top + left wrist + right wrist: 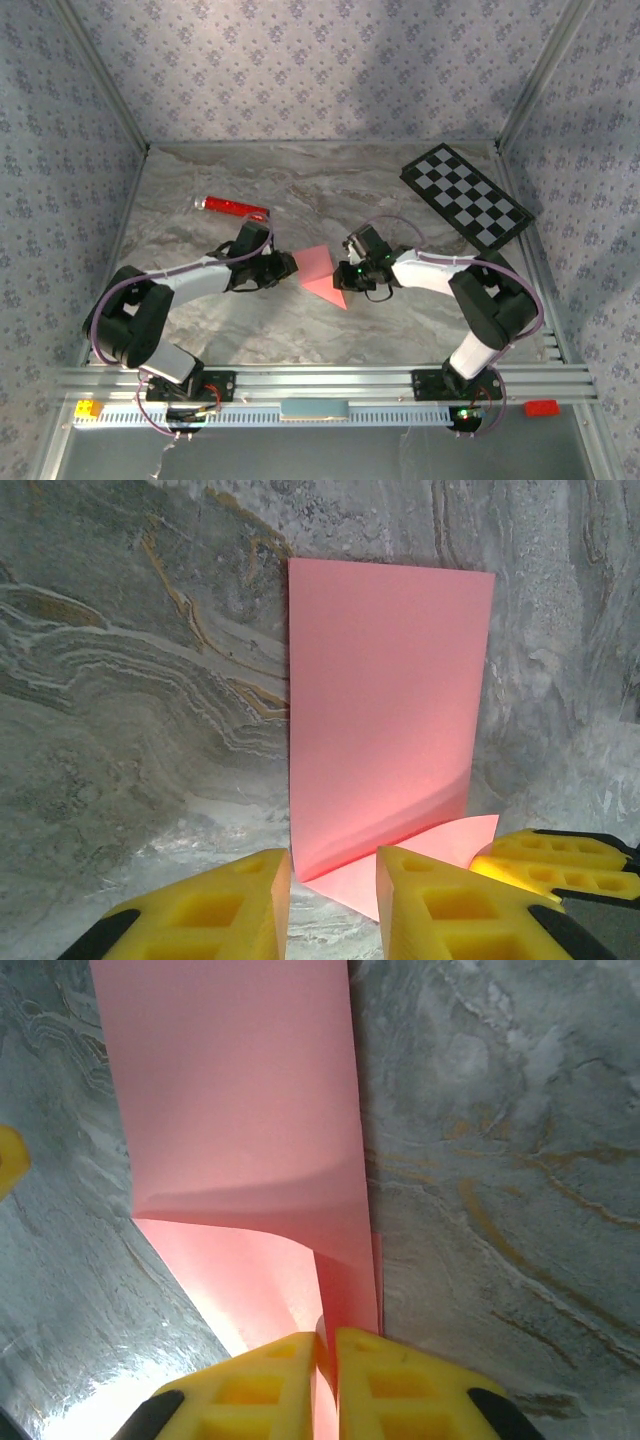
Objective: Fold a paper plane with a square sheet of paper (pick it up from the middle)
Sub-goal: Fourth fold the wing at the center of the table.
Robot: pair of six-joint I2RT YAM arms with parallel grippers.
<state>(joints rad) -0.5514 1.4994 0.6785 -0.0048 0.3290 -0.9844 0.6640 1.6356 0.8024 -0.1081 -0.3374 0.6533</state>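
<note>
The thin pink folded paper sheet [320, 272] stretches from the right jaws, closing on one edge, to the slightly parted left jaws straddling the opposite edge.

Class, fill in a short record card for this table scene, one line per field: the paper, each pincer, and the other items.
paper: pink sheet, partly folded, one flap raised, mid-table between the arms
left pincer: jaws apart, paper at the gap
right pincer: closing on the paper's edge
red cylinder: lying down, far left, apart from the paper
checkerboard: flat, far right
surface: marbled table
</note>
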